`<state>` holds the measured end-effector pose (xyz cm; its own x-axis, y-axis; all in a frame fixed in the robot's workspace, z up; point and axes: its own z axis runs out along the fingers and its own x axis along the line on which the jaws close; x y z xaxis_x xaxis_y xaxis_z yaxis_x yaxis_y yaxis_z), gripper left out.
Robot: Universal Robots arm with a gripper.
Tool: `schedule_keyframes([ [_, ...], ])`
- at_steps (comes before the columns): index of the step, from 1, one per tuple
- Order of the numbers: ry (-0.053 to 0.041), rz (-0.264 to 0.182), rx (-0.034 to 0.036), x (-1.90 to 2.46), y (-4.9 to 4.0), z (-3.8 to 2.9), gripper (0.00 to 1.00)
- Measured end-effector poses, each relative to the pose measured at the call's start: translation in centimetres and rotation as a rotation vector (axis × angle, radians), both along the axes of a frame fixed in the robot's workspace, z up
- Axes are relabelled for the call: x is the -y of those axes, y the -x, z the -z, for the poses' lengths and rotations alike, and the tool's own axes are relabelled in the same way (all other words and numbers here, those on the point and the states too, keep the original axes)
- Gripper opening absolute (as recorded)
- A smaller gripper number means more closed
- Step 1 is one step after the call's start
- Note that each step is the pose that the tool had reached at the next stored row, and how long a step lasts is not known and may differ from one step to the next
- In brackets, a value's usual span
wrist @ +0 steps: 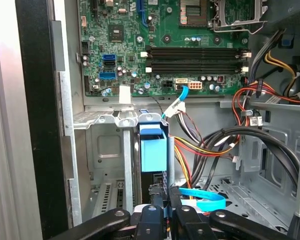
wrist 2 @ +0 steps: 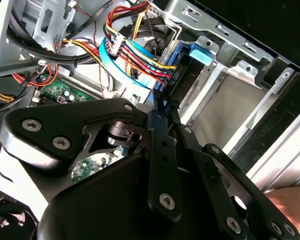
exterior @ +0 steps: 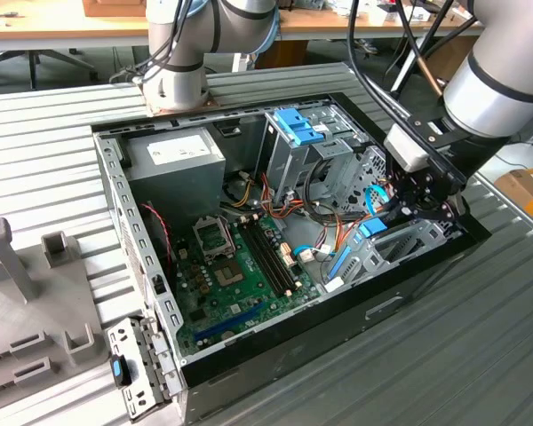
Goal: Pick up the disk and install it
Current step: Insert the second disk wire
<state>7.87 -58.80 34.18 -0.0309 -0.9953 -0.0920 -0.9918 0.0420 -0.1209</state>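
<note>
So the arm is reaching deep into the open PC case, with the tool down at the drive bay corner on the exterior view's right. The disk sits edge-on in the grey metal drive bay, and in the first wrist view you can see its light blue end tab poking up with the black body below it. The tool's fingers look pinched nearly together right at the disk's edge, so my read is it's clamped on the disk, though the actual contact is hard to make out. In the second wrist view the fingertips sit against the blue rail of the disk, right next to the cable bundle of red, yellow and blue wires. Looks to me like the disk is partway into its slot, not fully seated yet, but that's a guess. Main worry: that cable bundle is just beside the disk, and the flat blue data cable loops right by the fingers, so any sideways drift could snag a wire or yank a connector. Also if the disk is tilted relative to the bay's rails it could jam, and pushing harder would bend the tab or slip the grip.
</note>
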Motion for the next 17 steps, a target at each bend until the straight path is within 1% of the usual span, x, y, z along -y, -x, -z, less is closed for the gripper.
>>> schedule_keyframes([
  [2, -0.0002, -0.001, 0.0, 0.0, 0.0, 0.18, 0.16],
  [12, 0.0, -0.001, 0.0, 0.01, 0.0, 0.3, 0.16],
  [13, -0.0001, -0.001, 0.0, 0.01, 0.0, 0.31, 0.18],
  [14, -0.0001, -0.001, 0.0, 0.01, 0.0, 0.32, 0.3],
  [15, 0.0, -0.001, 0.0, 0.01, 0.0, 0.32, 0.3],
  [16, 0.0, -0.001, 0.0, 0.0, 0.0, 0.1, 0.3],
  [17, -0.0001, -0.001, 0.0, 0.01, 0.0, -0.6, 0.3],
])
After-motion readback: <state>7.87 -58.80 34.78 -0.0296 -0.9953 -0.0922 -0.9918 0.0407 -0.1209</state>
